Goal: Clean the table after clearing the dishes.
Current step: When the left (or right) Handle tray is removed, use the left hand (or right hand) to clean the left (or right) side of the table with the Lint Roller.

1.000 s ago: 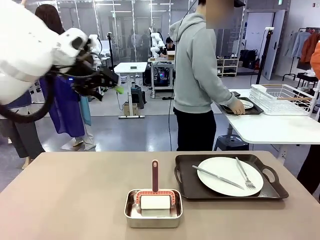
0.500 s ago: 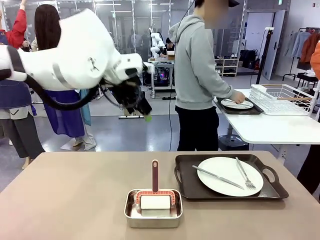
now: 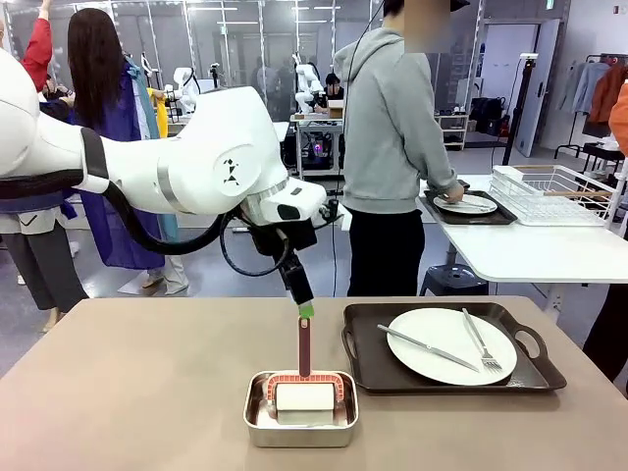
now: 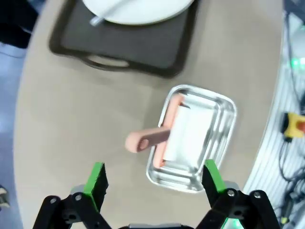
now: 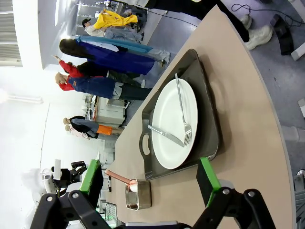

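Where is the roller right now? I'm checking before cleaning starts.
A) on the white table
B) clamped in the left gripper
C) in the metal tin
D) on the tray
C: the roller sits in the metal tin, the open left gripper above its handle.

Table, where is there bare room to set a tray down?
Left of the metal tin, the table is bare out to its edge. Middle and right are crowded: tin with roller close beside the tray, the left gripper over the roller's handle.
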`<state>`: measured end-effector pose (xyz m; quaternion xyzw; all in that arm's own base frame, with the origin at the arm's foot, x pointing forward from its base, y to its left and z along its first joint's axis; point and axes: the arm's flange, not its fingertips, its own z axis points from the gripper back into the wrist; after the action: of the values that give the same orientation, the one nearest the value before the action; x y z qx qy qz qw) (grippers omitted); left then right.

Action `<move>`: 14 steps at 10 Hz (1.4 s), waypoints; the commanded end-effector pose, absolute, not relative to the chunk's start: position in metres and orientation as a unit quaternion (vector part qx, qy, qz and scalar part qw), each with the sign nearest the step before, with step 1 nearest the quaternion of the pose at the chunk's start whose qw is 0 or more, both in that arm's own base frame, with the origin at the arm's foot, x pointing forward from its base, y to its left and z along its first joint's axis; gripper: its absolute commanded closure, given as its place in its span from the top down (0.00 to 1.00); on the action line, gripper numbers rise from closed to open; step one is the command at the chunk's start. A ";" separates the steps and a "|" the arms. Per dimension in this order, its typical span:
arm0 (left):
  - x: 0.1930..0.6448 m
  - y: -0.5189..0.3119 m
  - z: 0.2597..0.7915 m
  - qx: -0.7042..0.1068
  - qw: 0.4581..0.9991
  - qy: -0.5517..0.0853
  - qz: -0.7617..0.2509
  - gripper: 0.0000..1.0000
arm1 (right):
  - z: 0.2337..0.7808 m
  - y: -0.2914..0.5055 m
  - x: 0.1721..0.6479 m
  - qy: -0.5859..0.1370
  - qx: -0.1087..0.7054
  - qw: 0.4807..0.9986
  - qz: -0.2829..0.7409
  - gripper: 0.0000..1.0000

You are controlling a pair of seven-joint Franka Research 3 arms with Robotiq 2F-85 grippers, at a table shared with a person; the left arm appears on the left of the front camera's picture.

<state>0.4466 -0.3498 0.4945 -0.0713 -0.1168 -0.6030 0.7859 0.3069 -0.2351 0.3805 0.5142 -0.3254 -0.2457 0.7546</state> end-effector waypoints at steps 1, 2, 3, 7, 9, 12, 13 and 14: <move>0.458 -0.343 0.498 -0.061 0.773 -0.095 -0.624 1.00 | 0.382 -0.235 0.305 -0.329 0.518 0.750 -0.245 1.00; 0.461 -0.348 0.496 -0.057 0.769 -0.095 -0.629 1.00 | 0.382 -0.235 0.305 -0.329 0.518 0.750 -0.245 1.00; 0.447 -0.348 0.490 -0.069 0.780 -0.103 -0.614 1.00 | 0.382 -0.235 0.305 -0.329 0.518 0.750 -0.245 1.00; 0.447 -0.348 0.490 -0.069 0.780 -0.103 -0.614 1.00 | 0.382 -0.235 0.305 -0.329 0.518 0.750 -0.245 1.00; 0.451 -0.349 0.488 -0.067 0.777 -0.098 -0.618 1.00 | 0.382 -0.235 0.305 -0.329 0.518 0.750 -0.245 1.00; 0.463 -0.360 0.484 -0.042 0.755 -0.074 -0.650 1.00 | 0.382 -0.235 0.305 -0.329 0.518 0.750 -0.245 1.00; 0.468 -0.367 0.482 -0.046 0.749 -0.049 -0.659 1.00 | 0.382 -0.235 0.305 -0.329 0.518 0.750 -0.245 1.00; 0.473 -0.370 0.476 -0.040 0.744 -0.036 -0.666 1.00 | 0.382 -0.235 0.305 -0.329 0.518 0.750 -0.245 1.00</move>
<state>0.4629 -0.3637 0.4717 -0.0485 -0.0602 -0.6476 0.7581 0.3070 -0.2351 0.3806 0.5141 -0.3255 -0.2456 0.7546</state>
